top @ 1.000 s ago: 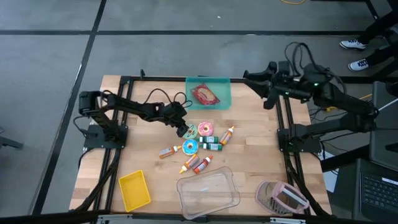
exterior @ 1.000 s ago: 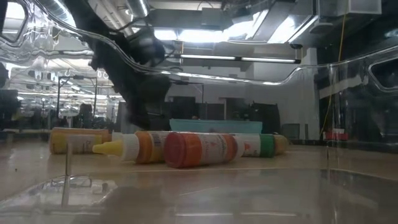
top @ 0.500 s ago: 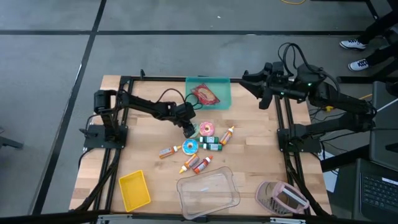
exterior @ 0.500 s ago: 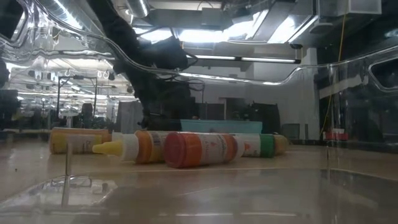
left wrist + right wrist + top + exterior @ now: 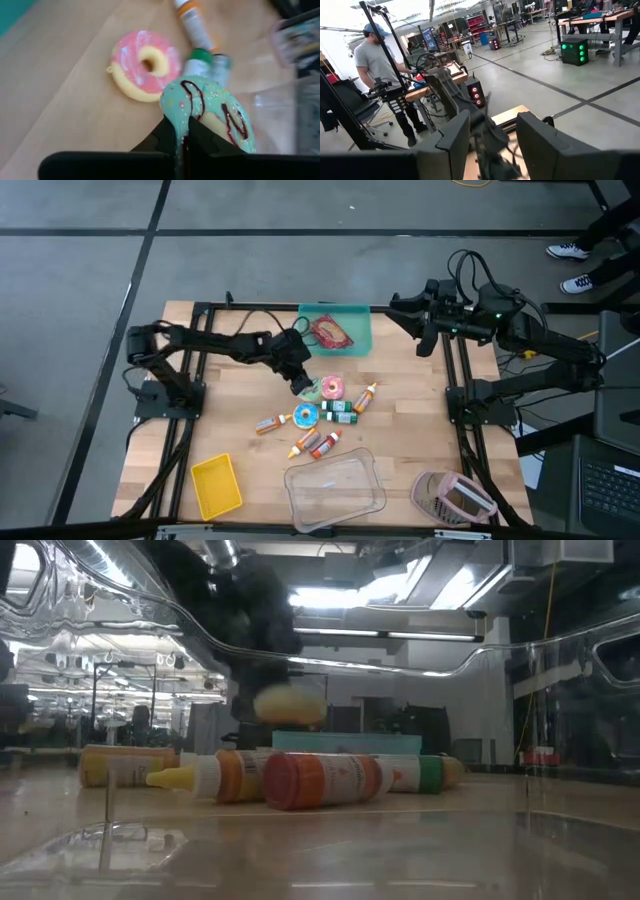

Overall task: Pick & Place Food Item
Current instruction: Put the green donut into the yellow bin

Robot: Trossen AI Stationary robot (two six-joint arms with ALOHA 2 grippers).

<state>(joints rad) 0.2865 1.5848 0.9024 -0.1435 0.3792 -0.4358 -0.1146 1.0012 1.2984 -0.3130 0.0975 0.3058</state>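
Observation:
My left gripper (image 5: 301,386) is shut on a mint-green frosted donut (image 5: 210,115) with chocolate drizzle, which hangs above the table in the low view (image 5: 288,705). A pink frosted donut (image 5: 144,70) lies flat on the wood just beyond it, also in the high view (image 5: 333,387). A blue frosted donut (image 5: 306,416) lies nearer the table's near edge. A teal bin (image 5: 356,340) at the far edge holds a red packet (image 5: 330,332). My right gripper (image 5: 492,145) waits open, raised over the table's far right corner (image 5: 420,330). My left gripper pinches the mint donut's rim (image 5: 176,112) between its two fingers (image 5: 167,137), so that the soft rim is squeezed thin there. The fingers slant down from the table's left side. The donut is lifted clear of the table and tilts out beyond the fingertips.
Several small sauce bottles (image 5: 340,412) lie scattered around the donuts at mid-table. A yellow tray (image 5: 216,485), a clear plastic tub (image 5: 335,488) and a pink basket (image 5: 452,498) stand along the near edge. A person stands beyond the table in the right wrist view (image 5: 380,65).
My left gripper has shut on the mint donut and risen, tipping up. The donut, lying on the table before, now hangs clear above the bottles in the low view. The right arm settled slightly early on and then kept still.

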